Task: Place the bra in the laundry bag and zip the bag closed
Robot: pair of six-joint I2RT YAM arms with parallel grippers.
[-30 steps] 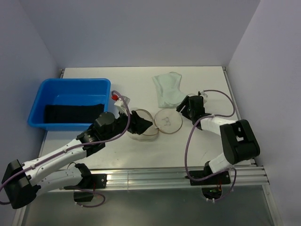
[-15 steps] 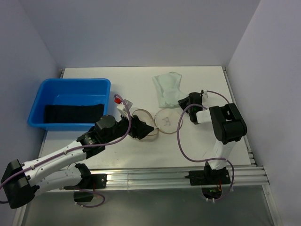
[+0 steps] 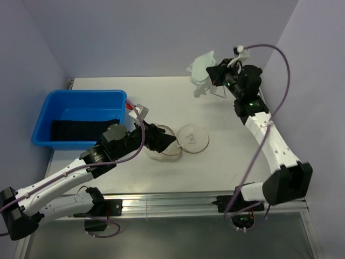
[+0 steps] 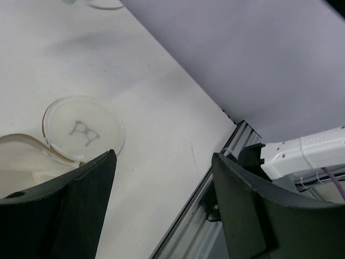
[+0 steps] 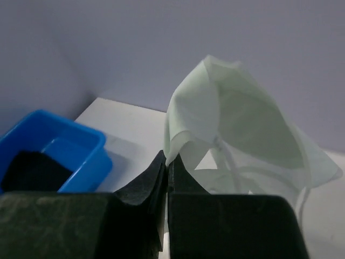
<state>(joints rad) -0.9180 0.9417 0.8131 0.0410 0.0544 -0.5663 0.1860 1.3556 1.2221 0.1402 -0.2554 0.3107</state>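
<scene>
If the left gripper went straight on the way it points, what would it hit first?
The left gripper likely meets bare table beside the bag lid; depth is unclear.

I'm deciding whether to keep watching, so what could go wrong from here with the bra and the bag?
The right jaws pinch only one edge of the bra, hanging loose high above the table, so it may slip free. Its thin straps could snag the laundry bag rim. The left jaws stand open by the bag, so it might shift when the bra arrives.
</scene>
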